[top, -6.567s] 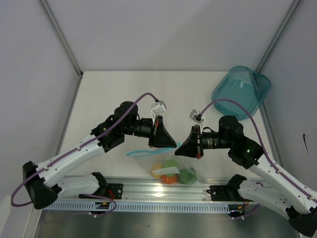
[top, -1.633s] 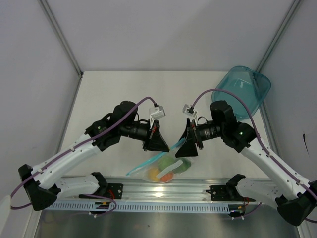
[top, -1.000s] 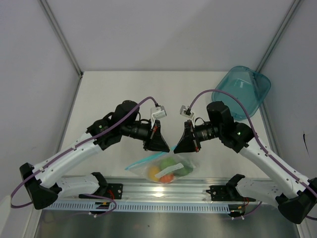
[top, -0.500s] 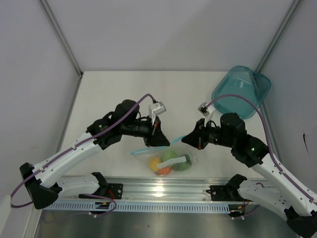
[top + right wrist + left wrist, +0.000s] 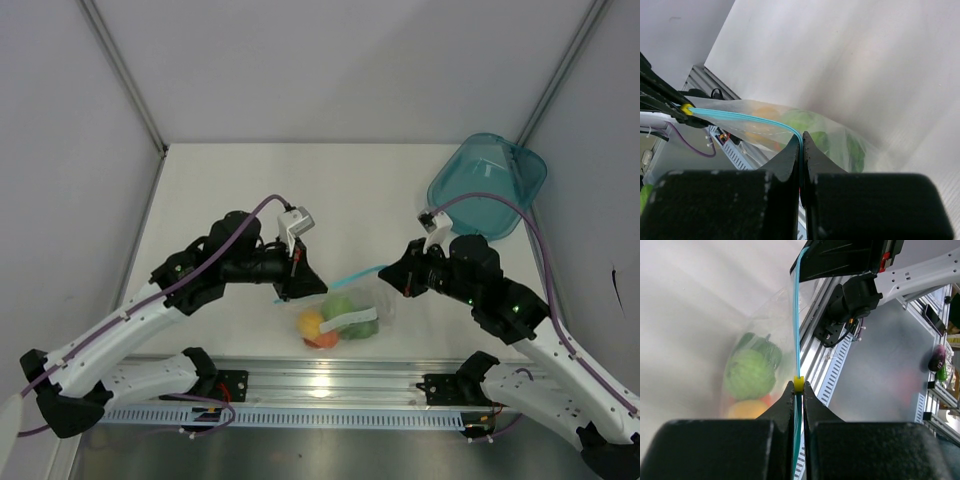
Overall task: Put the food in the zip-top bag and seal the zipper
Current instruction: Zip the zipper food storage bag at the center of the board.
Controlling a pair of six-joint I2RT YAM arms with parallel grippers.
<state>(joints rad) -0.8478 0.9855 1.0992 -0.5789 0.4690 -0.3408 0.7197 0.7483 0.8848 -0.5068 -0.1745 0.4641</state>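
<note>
**Zipper drawn taut.** The left end effector (image 5: pixel 798 390) and right end effector (image 5: pixel 801 142), close together a second ago, are drawing apart. The left is pinching shut on the yellow zipper slider, the right on the thin blue-teal zipper strip (image 5: pixel 796 315). The clear crinkly plastic zip-top bag (image 5: pixel 380 305) is holding the four small rounded toy fruits (image 5: pixel 335 315) near the front edge of the white bench (image 5: pixel 230 180). Its mouth appears closed.
</note>
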